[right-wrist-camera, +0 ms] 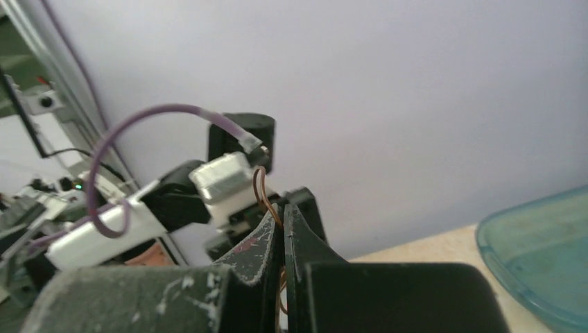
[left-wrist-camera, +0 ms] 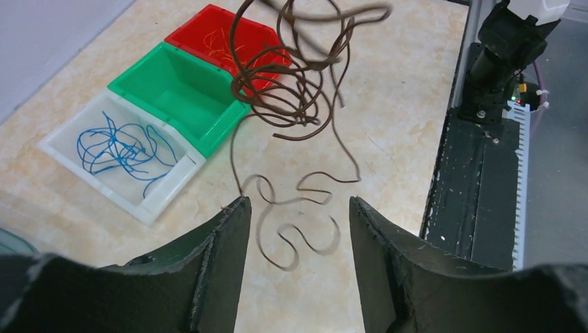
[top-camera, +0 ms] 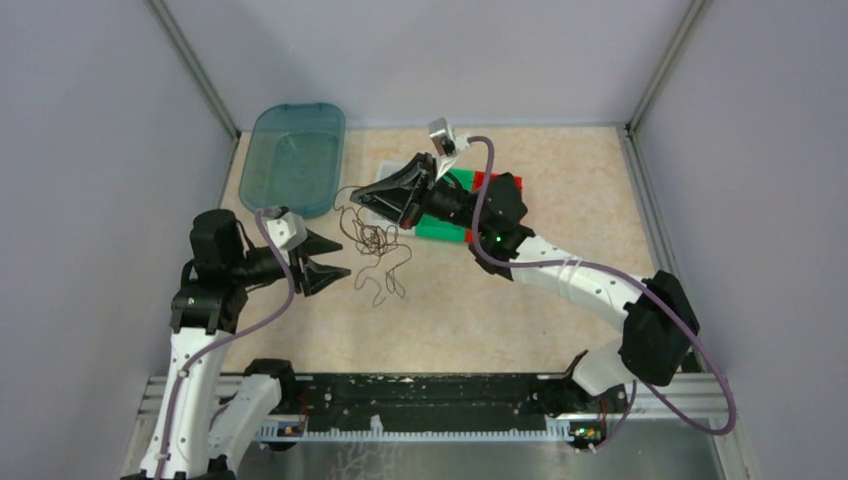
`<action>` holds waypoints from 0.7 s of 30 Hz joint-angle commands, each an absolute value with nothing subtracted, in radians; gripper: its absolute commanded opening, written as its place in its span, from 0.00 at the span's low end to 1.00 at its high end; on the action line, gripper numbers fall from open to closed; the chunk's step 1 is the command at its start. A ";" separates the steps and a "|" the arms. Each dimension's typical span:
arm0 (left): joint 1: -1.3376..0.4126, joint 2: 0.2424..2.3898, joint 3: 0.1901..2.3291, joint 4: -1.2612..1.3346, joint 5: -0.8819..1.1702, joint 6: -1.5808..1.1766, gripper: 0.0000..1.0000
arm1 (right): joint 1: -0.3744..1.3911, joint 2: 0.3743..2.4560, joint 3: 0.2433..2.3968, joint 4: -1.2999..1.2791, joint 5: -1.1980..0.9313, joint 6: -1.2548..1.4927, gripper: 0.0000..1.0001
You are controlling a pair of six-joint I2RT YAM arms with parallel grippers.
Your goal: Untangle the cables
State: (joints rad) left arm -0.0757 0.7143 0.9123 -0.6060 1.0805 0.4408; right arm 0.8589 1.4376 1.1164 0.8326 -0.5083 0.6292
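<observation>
R gripper (right-wrist-camera: 283,211) is pinched shut on the top of the brown cable (left-wrist-camera: 291,97), a coiled clump hanging w/ its tail trailing toward the table (left-wrist-camera: 388,104). L gripper (left-wrist-camera: 298,208) is spread & empty, just short of that tail. If L grabs a loop, not the free end, pulling could cinch the knot or yank the wire out of R's pinch

Plain grey walls (top-camera: 430,50) rise beyond and either side of the left pincer (top-camera: 342,261); a beige marbled surface (top-camera: 560,170) lies beneath it, evenly lit.
</observation>
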 commanded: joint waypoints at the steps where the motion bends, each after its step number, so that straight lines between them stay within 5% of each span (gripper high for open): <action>1: -0.074 0.682 0.892 -0.452 1.135 0.353 0.59 | 0.853 1.421 1.181 0.990 -0.591 0.788 0.00; 7: -0.074 0.735 0.941 -0.498 1.380 0.280 0.52 | 0.863 1.467 1.191 1.086 -0.620 0.886 0.00; 18: -0.075 0.706 0.912 -0.287 1.395 0.094 0.51 | 0.940 1.553 1.278 1.073 -0.632 0.885 0.00; 21: -0.075 0.709 0.916 -0.295 1.354 0.119 0.36 | 0.942 1.557 1.283 1.079 -0.630 0.891 0.00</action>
State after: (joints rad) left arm -0.0757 0.7143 0.9192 -0.3630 1.3540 0.1501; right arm 0.9348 1.5547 1.2251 1.0142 -0.6266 0.8738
